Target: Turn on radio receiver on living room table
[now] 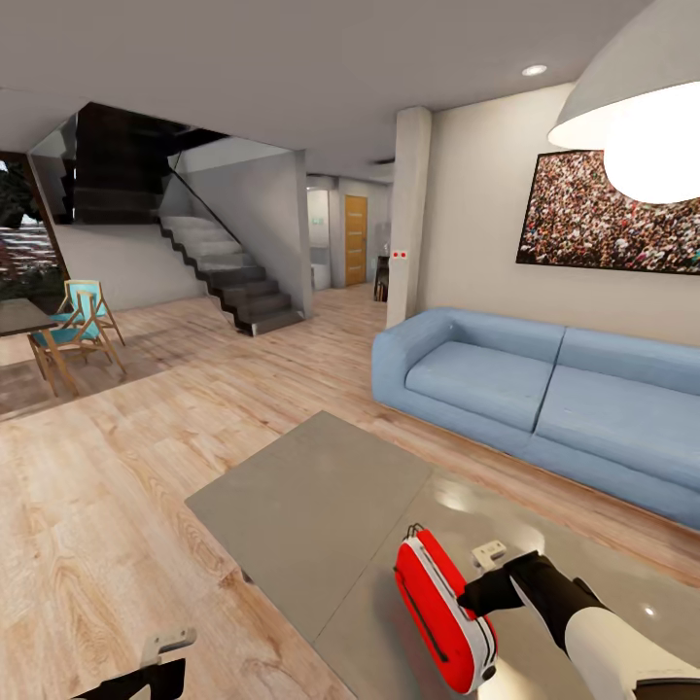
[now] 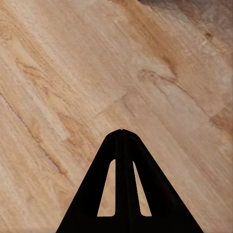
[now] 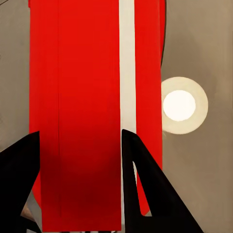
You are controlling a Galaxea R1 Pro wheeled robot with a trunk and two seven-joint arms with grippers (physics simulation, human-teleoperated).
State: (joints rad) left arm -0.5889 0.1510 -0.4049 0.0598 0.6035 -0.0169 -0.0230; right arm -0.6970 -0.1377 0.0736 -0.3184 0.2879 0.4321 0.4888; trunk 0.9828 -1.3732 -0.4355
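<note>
**Right claw straddles the radio on the grey table**

Far left, the left claw [image 1: 160,661] hangs over the wood floor [image 1: 107,506], well apart from the work; in its wrist view the fingers [image 2: 122,145] meet at a point, closed on nothing. Moving right, the radio [image 1: 442,608] stands on edge on the glossy grey table [image 1: 301,506], its long axis running away from the robot, handle at the far end. The right claw [image 1: 483,581] comes at it from the right, the nearer arm by far. In its wrist view a finger sits on either side of the red body [image 3: 77,111], apparently gripping it. Beyond stands the blue sofa [image 1: 544,389], below the crowd picture [image 1: 608,214].
</note>
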